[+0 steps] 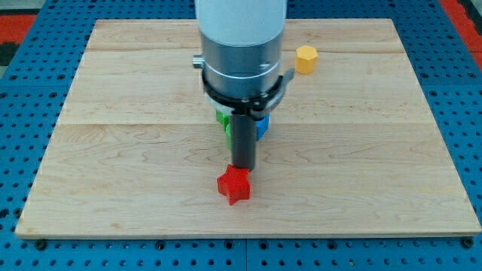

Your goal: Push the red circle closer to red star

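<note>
**Rod in motion at the star, circle nowhere to be seen**

The arm was moving over the middle of the wooden worktop (113, 150), and its dark rod came down so that my tip (242, 166) was just at the top edge of the red star (234, 185), touching it or very nearly. There were no jaws on this arm, only the bare rod, so nothing was held. The red circle did not show anywhere; it may have been hidden behind the arm's wide body, where a green block (224, 120) and a blue block (263, 125) peeked out on either side of the rod, their shapes unclear. A yellow block (306, 59), roughly six-sided, lay well apart toward the view's top right.

The risk, as I judged it, was plain: with the tip so close to the star, any move toward the view's bottom would shove the star away instead of bringing the circle in. Sweeping blindly near the hidden cluster could also scatter the green and blue blocks.

No containers stood on the worktop.
</note>
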Robot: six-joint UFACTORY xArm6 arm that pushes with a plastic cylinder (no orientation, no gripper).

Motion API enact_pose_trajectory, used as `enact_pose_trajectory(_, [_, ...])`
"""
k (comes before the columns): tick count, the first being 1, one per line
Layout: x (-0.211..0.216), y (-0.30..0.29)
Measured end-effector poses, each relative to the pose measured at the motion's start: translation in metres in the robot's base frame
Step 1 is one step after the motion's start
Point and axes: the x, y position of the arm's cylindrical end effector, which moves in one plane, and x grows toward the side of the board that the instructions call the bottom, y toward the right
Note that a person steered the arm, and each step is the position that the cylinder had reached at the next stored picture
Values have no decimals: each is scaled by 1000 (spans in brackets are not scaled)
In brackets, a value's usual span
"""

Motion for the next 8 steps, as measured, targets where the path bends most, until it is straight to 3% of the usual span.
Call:
enact_pose_trajectory(1, [-36,84])
enact_pose_trajectory(2, [-114,128])
enact_pose_trajectory(3, [-177,92])
enact_pose_trajectory(5, [-239,-23])
enact_pose_trajectory(6, [-224,-143])
enact_pose_trajectory(8, [-222,-191])
